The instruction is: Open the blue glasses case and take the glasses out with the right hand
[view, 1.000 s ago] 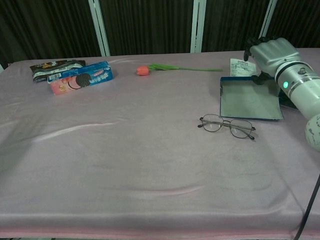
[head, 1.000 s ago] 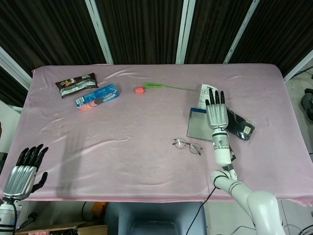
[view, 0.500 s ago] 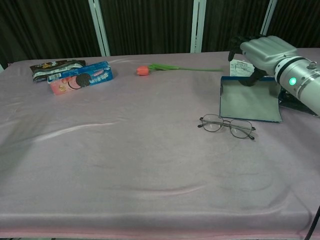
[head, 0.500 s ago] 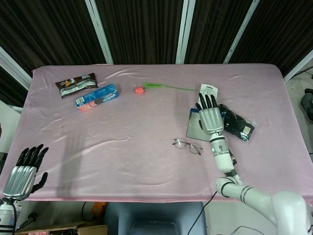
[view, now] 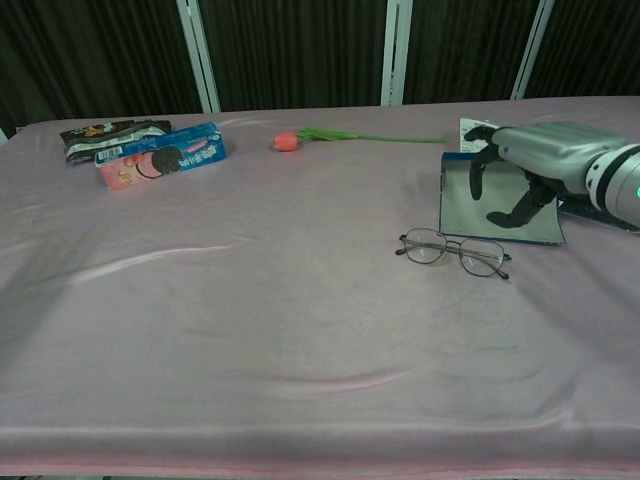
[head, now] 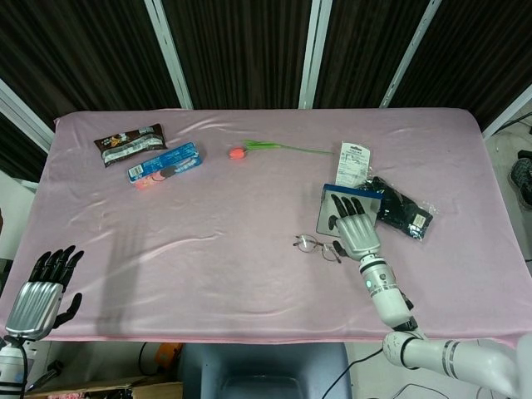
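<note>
Head view looks down on a pink-covered tabletop (head: 249, 266) where the blue glasses case (head: 332, 214) lies open and flat at the right side, its grey lining facing up. The chest view shows the same case (view: 500, 205) as a blue-edged grey panel. The glasses (head: 318, 246), thin wire frames with clear lenses, lie on the cloth just in front of the case, toward the robot; in the chest view the glasses (view: 455, 251) sit just beside the case's near edge, lenses facing up, touching nothing else. The right robot hand (head: 353, 223) hovers over the case, palm down, fingers spread and holding nothing; in the chest view this right robot hand (view: 535, 170) has its dark fingers curving down toward the lining. Just right of the case lies a black packet (head: 405, 212), and behind the case a white printed tag (head: 352, 165). Further back, near the middle, rests a pink flower with a green stem (head: 270, 149). At the far left sit a blue biscuit pack (head: 165, 164) and, behind it, a dark brown snack bag (head: 130, 142). The left robot hand (head: 41, 289) stays off the near left edge of the tabletop, fingers apart and empty.
</note>
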Tool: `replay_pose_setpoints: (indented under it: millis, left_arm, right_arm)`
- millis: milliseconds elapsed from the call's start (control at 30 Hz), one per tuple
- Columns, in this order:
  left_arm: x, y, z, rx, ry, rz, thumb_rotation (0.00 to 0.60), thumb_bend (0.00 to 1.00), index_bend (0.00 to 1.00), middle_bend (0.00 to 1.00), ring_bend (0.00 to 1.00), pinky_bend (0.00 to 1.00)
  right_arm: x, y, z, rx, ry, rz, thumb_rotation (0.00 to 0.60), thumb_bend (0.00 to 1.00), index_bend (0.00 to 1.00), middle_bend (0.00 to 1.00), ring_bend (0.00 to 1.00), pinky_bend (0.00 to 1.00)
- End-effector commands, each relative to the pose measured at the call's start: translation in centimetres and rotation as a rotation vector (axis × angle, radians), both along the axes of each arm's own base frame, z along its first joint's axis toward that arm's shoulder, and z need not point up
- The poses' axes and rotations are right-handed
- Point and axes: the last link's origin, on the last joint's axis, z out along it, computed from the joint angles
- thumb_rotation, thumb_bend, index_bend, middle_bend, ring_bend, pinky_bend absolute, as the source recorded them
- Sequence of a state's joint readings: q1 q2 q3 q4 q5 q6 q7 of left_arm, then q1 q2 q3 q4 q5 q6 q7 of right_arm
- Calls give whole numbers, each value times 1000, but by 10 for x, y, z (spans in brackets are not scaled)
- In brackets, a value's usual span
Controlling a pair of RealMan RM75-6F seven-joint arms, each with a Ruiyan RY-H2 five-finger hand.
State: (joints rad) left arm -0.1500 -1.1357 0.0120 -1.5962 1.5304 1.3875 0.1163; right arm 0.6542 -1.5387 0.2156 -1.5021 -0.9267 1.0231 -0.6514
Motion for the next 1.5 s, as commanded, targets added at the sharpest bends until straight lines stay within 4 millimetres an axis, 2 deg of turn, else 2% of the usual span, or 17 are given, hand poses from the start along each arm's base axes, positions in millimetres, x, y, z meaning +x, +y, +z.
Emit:
replay_pose_setpoints:
  millis: [33,167,600,1500]
  left_arm:
    - [0,-1,1,-1,-3,-2,600,414,0,0,0,8]
    - [0,-2,3,2,-9,-8,600,413,0,0,0,8]
    - [0,-2,5,0,-19,-10,600,413,0,0,0,8]
    - [0,-2,2,-11,-9,-12,600,413,0,0,0,8]
  right_arm:
    - [-8,3,-12,20,9,-26,600,464,577,0,0,0]
    - [-10,3,-24,44,-21,-53,600,464,581,0,0,0]
    - [-8,-2,-44,65,-35,-84,600,477,589,0,0,0]
    - [4,-4,-57,84,-69,-89,600,525,659,33,0,0]
